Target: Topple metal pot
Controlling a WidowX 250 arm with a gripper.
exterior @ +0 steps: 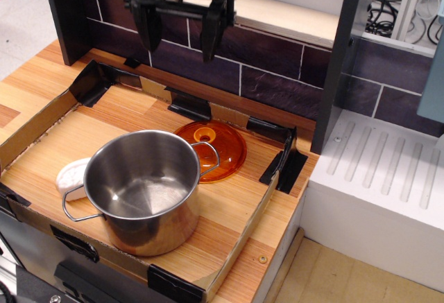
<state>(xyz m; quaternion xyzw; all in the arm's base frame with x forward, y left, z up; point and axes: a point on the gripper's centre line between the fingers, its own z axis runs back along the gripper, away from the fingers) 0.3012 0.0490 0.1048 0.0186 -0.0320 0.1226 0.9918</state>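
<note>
The metal pot (143, 191) stands upright on the wooden board near the front, shiny steel with two thin wire loop handles, and nothing shows inside it. My black gripper (178, 48) hangs high above the back of the board, well behind and above the pot. Its two fingers (148, 32) are spread wide with nothing between them.
A flat orange translucent lid (216, 148) lies just behind the pot, touching its right handle. A white rounded object (72, 177) lies against the pot's left side. A low cardboard wall (33, 126) rims the board. A dark tiled backsplash (270, 74) stands behind, a white ribbed drainer (388, 171) at right.
</note>
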